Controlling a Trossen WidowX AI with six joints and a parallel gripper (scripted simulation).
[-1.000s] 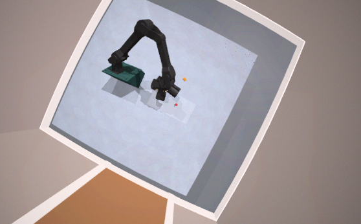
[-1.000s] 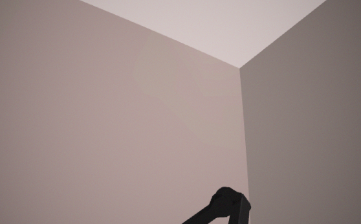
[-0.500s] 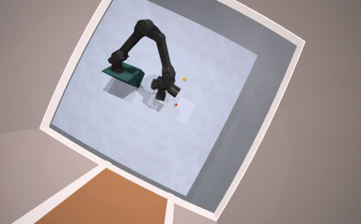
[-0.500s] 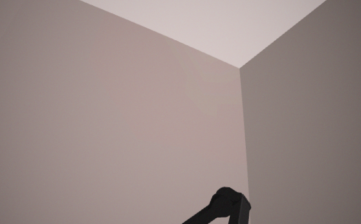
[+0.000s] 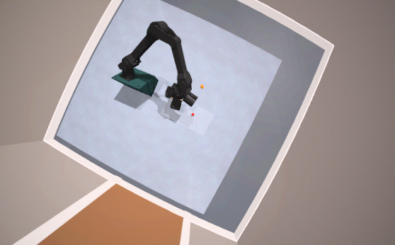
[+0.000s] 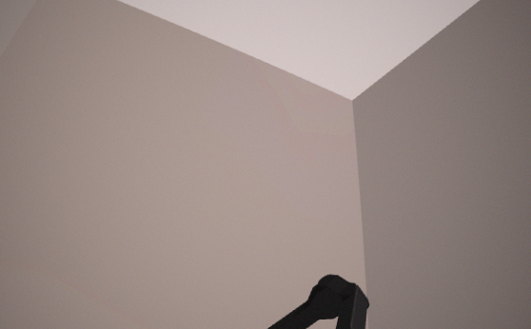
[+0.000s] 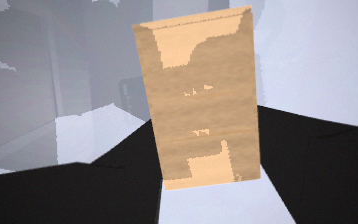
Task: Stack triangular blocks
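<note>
A tan triangular block (image 7: 202,100) is being gripped between the closed-in black fingers of the gripper (image 5: 177,103), above the pale table (image 5: 129,156). In the top view the block itself is being hidden by the gripper. Small orange (image 5: 202,86) and red (image 5: 192,114) markers are being shown near the gripper, with the arm's green base (image 5: 139,82) well apart.

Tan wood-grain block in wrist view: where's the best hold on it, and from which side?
Across the two long flat sides of the tan wood-grain block, coming from its near end, as the black gripper clamps it now. Those sides look parallel, so pads likely seat square.
</note>
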